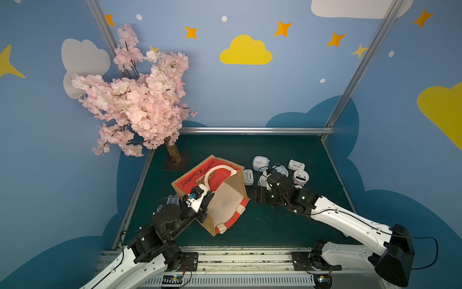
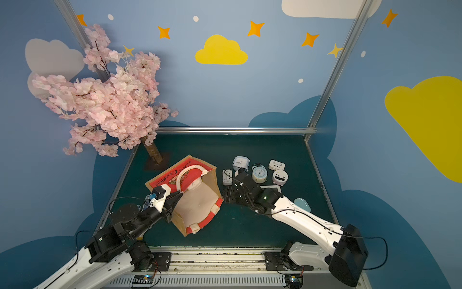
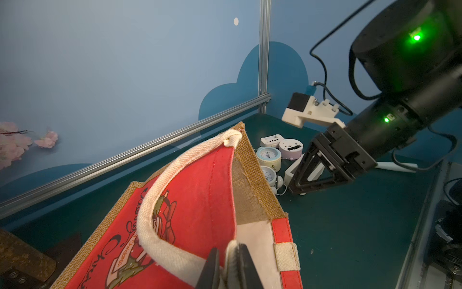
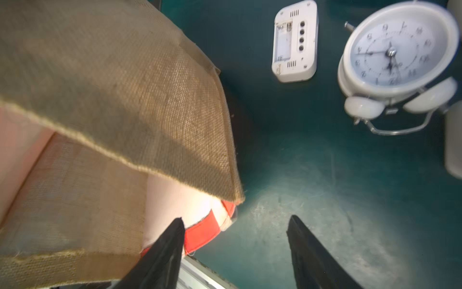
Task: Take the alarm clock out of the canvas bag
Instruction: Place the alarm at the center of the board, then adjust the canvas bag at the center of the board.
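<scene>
A canvas bag (image 1: 192,175) lies tipped over mid-table (image 1: 275,225), mouth towards the near edge. Its cream lining is mostly bare, though a white clock shows partly hidden inside. The left gripper (image 3: 228,262) is pressed together on the bag's rim by a white handle. The right gripper (image 4: 235,220) hangs spread and empty just beside the bag. The alarm clock (image 4: 397,50) is still inside, with other clocks (image 2: 260,172) outside towards the right edge, so the removal is not yet done.

the left gripper (image 3: 229,252) is pinching the canvas bag (image 3: 200,195) at its rim, beside the rope handle (image 3: 160,220); alarm clocks (image 3: 268,155) are lying beyond.
</scene>
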